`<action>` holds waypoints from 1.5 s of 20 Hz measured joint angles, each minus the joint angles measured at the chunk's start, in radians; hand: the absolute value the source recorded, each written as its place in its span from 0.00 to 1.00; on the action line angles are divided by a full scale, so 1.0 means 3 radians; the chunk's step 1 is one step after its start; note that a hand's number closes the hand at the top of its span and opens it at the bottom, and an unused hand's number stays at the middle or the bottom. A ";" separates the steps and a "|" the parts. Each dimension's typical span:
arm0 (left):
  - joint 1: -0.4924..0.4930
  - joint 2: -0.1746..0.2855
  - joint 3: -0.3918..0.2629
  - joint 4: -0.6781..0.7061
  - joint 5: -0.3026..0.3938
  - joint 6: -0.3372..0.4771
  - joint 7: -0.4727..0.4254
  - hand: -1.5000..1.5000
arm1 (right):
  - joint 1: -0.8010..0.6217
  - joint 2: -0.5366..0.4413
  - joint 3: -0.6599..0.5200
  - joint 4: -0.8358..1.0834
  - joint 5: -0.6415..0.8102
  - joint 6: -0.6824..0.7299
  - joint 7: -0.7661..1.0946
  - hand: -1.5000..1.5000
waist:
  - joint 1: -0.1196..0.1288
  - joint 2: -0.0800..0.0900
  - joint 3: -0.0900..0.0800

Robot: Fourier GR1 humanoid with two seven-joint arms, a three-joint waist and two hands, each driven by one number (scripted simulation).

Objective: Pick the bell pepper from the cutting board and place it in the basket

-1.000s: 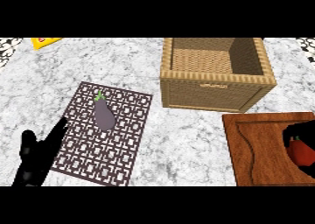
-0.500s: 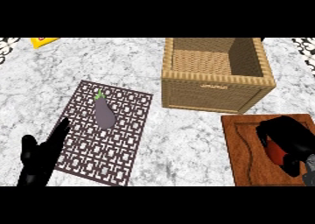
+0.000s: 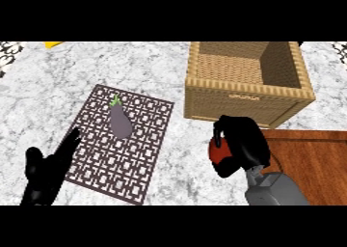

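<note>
The black right hand [image 3: 242, 140] is curled round the red bell pepper [image 3: 219, 152] at the left edge of the brown wooden cutting board [image 3: 312, 164], just near of the square woven wicker basket [image 3: 240, 96]. The black left hand [image 3: 46, 169] rests open at the near left of the grey marble table [image 3: 41, 82], beside a patterned lattice mat [image 3: 148, 159] bearing a purple aubergine [image 3: 121, 123].

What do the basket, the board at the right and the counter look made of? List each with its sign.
Basket: woven wicker or cane, tan, matte; fine weave lines on walls and floor.
Board: wood, reddish-brown, smooth; long grain streaks and a groove near the edge.
Counter: marble-like stone, white with grey veins; could be laminate.
</note>
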 measured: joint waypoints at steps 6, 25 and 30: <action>-0.0043 -0.0009 -0.0016 0.0048 -0.0008 -0.0021 0.0006 0.50 | -0.0470 0.0301 0.0194 -0.0414 -0.0272 -0.0904 0.0847 1.00 | 0.0041 -0.0006 0.0009; -0.0005 -0.0051 0.0019 0.0079 -0.0024 -0.0027 -0.0031 0.50 | -0.2969 0.0372 -0.0392 0.0321 0.0052 -0.1200 0.2472 1.00 | -0.0057 -0.0008 0.0015; 0.0009 -0.0057 0.0041 0.0079 -0.0026 -0.0034 -0.0054 0.50 | -0.3286 0.0379 -0.0720 0.0787 0.0021 -0.1149 0.2382 1.00 | -0.0081 0.0003 0.0019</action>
